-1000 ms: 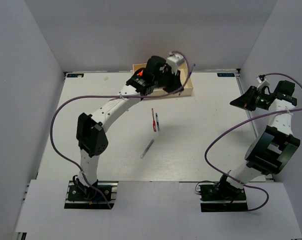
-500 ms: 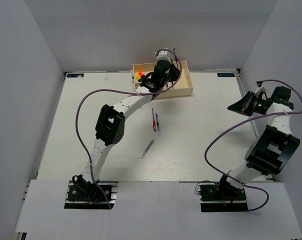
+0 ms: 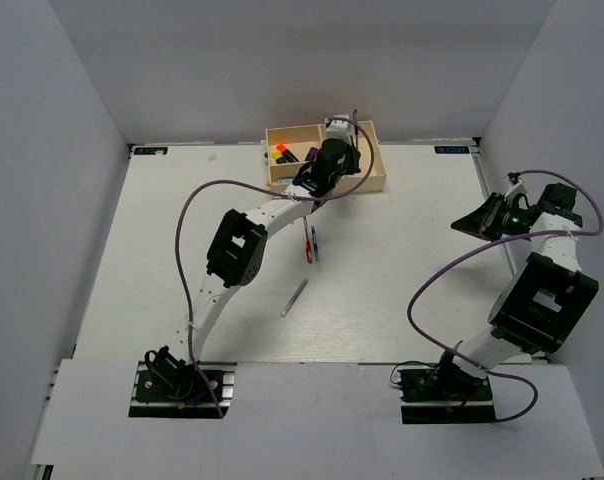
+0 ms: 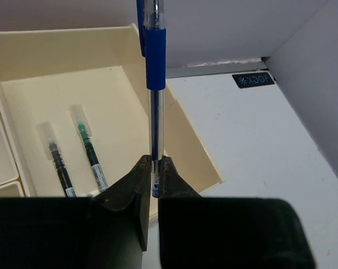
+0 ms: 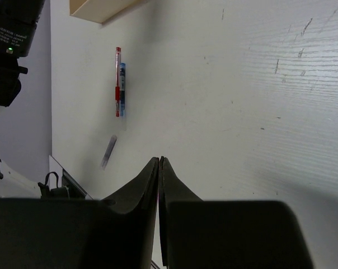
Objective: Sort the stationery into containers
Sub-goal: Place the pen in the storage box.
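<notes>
Left wrist view: my left gripper (image 4: 155, 159) pinches a blue pen (image 4: 155, 61) standing upright, above the tray (image 4: 186, 140) right compartment

**Tray at the back, loose pens mid-table**

Tray (image 3: 374, 182) at the far edge of the table (image 3: 182, 260), about midway across. In its larger right compartment, two pens (image 4: 89, 147) side by side. Above that compartment, the left gripper (image 4: 155, 168), a pen (image 4: 155, 101) pinched between its fingers. Highlighters (image 3: 283, 152) in a small left compartment, probably the rear one. In front of the tray, a pair of pens (image 3: 307, 240) close together. Nearer the bases, a single pen (image 3: 294, 297). Right gripper (image 5: 159, 161) over the table's right edge, well apart.
</notes>
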